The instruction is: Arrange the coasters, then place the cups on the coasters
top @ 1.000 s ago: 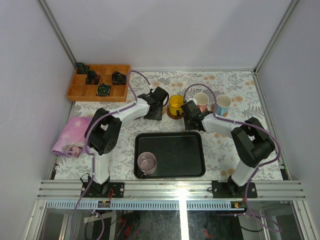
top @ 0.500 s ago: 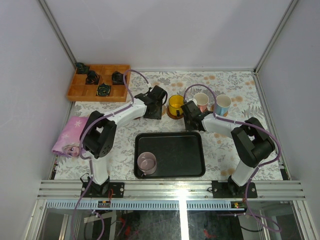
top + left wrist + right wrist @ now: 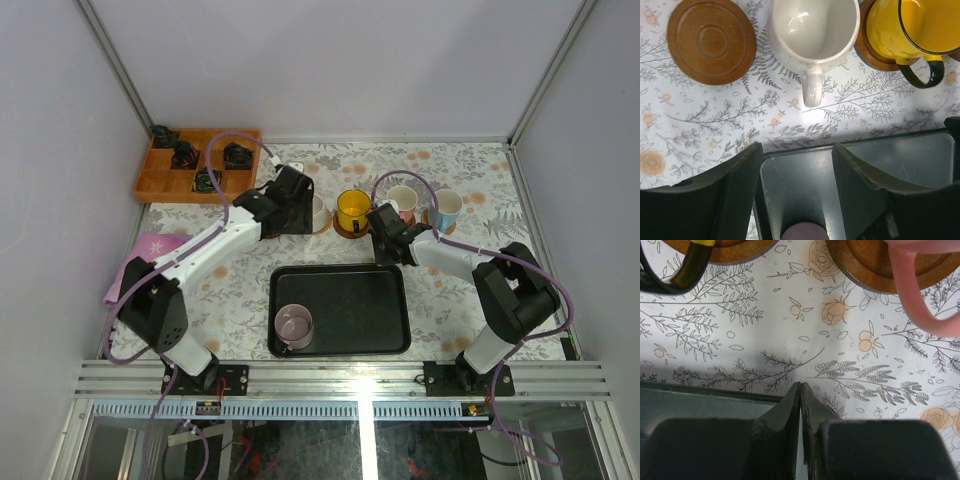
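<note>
Left end effector (image 3: 797,187): the fingers stand well apart with nothing between them. It hangs above the table (image 3: 480,170) by the far edge of the black tray (image 3: 360,310), clear of the cream cup.
Right end effector (image 3: 800,402): the fingers are pressed flat together and hold nothing. The tips sit over the flowered cloth just past the tray's far edge, between the yellow cup's handle and the pink handle.
Cream cup (image 3: 814,30): upright toward the table's far edge, handle turned toward the tray, between the bare coaster and the yellow cup. I cannot tell whether a coaster lies under it.
Bare coaster (image 3: 711,41): flat on the cloth just left of the cream cup, carrying nothing.
Yellow cup (image 3: 352,210): upright on a dark coaster (image 3: 872,52), just right of the cream cup.
Pink-handled cup (image 3: 403,200): upright on its own coaster (image 3: 865,262), right of the yellow cup.
Blue-handled cup (image 3: 446,208): upright toward the far right corner, a brown rim showing at its base.
Lilac cup (image 3: 294,325): upright inside the tray, at its near left corner.
Wooden box (image 3: 198,165): at the table's far left corner, holding small dark items.
Pink cloth (image 3: 145,262): along the left edge.
</note>
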Robot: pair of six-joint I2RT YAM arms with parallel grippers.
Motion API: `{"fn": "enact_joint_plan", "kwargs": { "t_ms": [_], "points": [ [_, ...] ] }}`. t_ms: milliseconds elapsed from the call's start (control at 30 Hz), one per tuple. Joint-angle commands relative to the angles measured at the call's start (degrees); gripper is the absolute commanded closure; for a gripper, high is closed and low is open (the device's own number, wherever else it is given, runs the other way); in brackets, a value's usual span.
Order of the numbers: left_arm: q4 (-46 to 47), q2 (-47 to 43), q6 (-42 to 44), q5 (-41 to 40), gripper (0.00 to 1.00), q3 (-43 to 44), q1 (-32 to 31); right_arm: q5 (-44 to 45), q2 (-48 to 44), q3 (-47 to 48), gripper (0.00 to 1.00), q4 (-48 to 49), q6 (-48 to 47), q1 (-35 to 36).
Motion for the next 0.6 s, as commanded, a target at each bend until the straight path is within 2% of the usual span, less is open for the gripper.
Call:
{"fn": "enact_joint_plan", "kwargs": {
  "t_ms": [0,200,567],
  "points": [
    [-4.01,-5.51,-1.07,-2.43,0.41,-2.5,-0.46,-1.09,-3.76,-0.68,0.94,-1.79,0.23,-0.27],
    [-8.89,-10.08,-2.78,-1.51,0.4,-6.49,-1.29,-1.86,-4.22,-1.38,0.94,-2.15,1.03,-0.26],
    [-9.09,-17.16,-6.44,1.34,0.39,-13.43,-6.03,-3.67,-2.26,-1.4,0.94,-3.7,0.46,-0.24]
  ]
}}
